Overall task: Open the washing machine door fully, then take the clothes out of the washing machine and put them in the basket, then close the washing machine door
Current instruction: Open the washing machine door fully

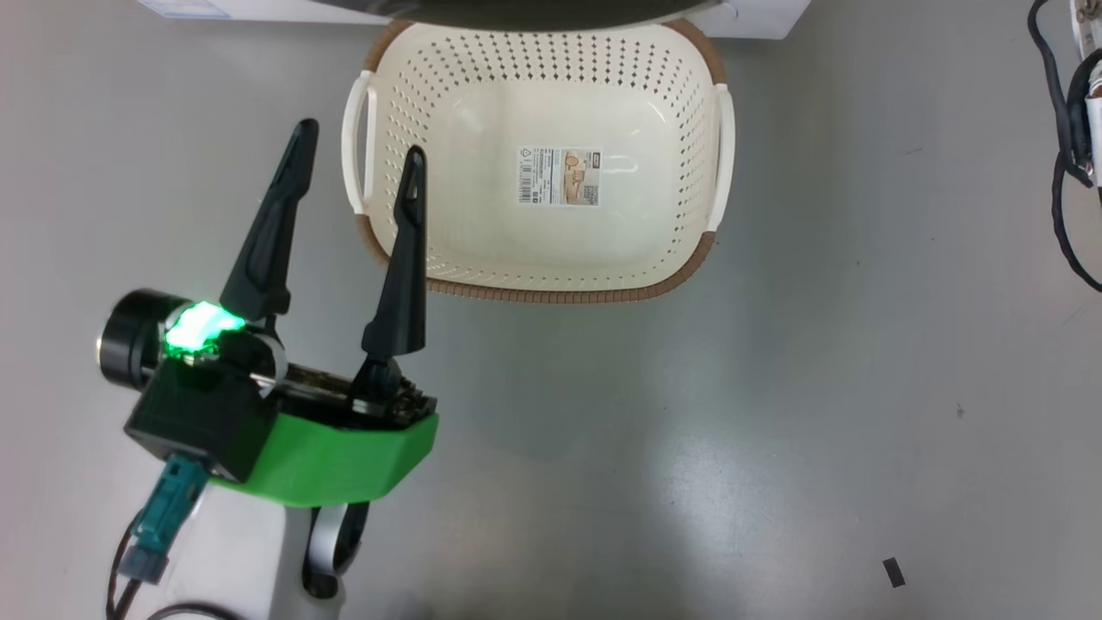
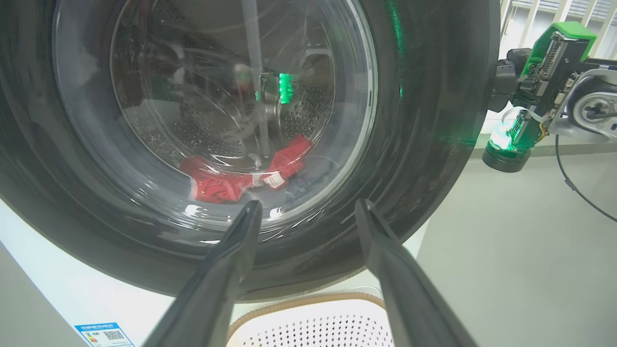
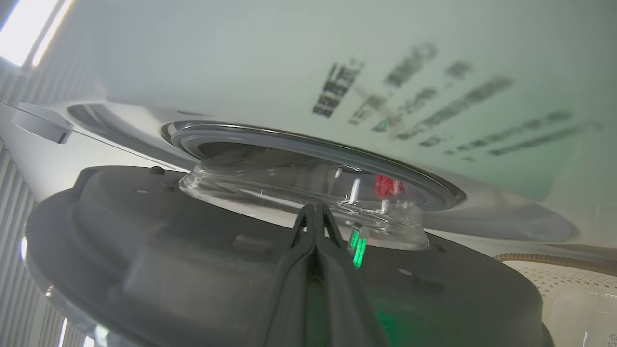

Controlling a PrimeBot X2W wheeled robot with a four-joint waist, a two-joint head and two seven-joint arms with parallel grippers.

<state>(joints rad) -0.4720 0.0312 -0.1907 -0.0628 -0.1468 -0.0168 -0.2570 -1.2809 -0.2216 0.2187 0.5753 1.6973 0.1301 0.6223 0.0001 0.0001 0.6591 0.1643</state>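
Right gripper (image 3: 315, 212), fingers pressed together, reaches behind the part-open washing machine door (image 3: 144, 250) — push outward steadily, near its free edge (left gripper (image 1: 360, 142) hangs spread wide, empty); clothes (image 2: 217, 185) lie at the bottom of the drum (image 2: 308, 101).

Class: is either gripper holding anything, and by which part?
Nothing is held. The left gripper is open; the right gripper is shut on nothing, at the inner face of the washing machine door.

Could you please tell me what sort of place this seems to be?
Likely a laundry corner in a lab or test room: a white washing machine, a basket on a smooth grey floor, and loose cables at the side.
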